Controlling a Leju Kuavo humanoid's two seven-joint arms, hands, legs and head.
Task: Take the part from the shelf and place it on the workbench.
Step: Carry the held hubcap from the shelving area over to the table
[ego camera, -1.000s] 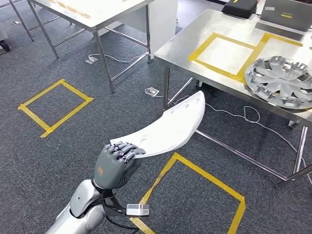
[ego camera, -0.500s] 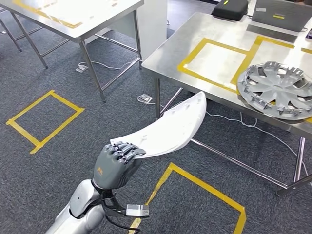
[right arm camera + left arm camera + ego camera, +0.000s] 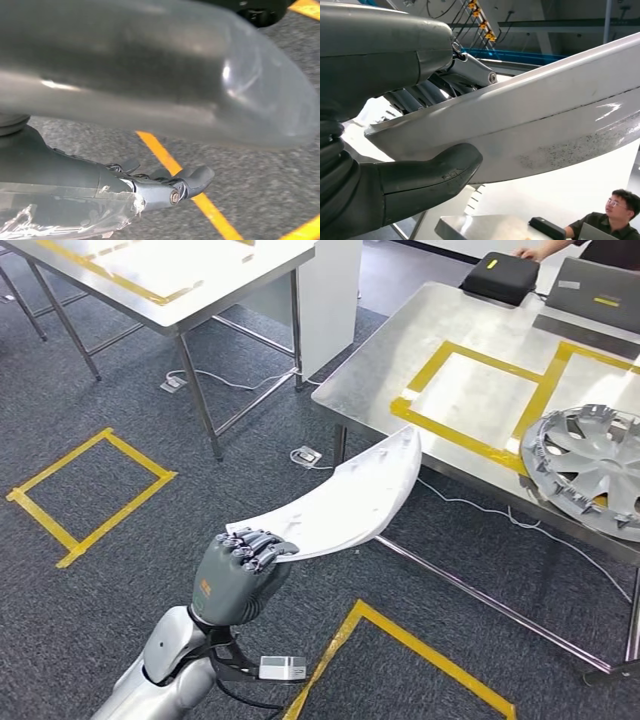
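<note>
Left robot hand (image 3: 235, 580) grasps one end of the white curved part (image 3: 349, 502), fingers (image 3: 253, 545) over the top, thumb (image 3: 429, 172) under. Part sticks out over the carpet floor (image 3: 113, 570), tip near the steel table (image 3: 483, 340) edge, not touching. On table: yellow tape square (image 3: 477, 400), hubcap (image 3: 592, 462) just beside the square, black case (image 3: 502, 278) and laptop (image 3: 596, 295) at far side. Right robot hand (image 3: 113, 182): fingers partly curled, empty, above carpet w/ yellow tape.
</note>
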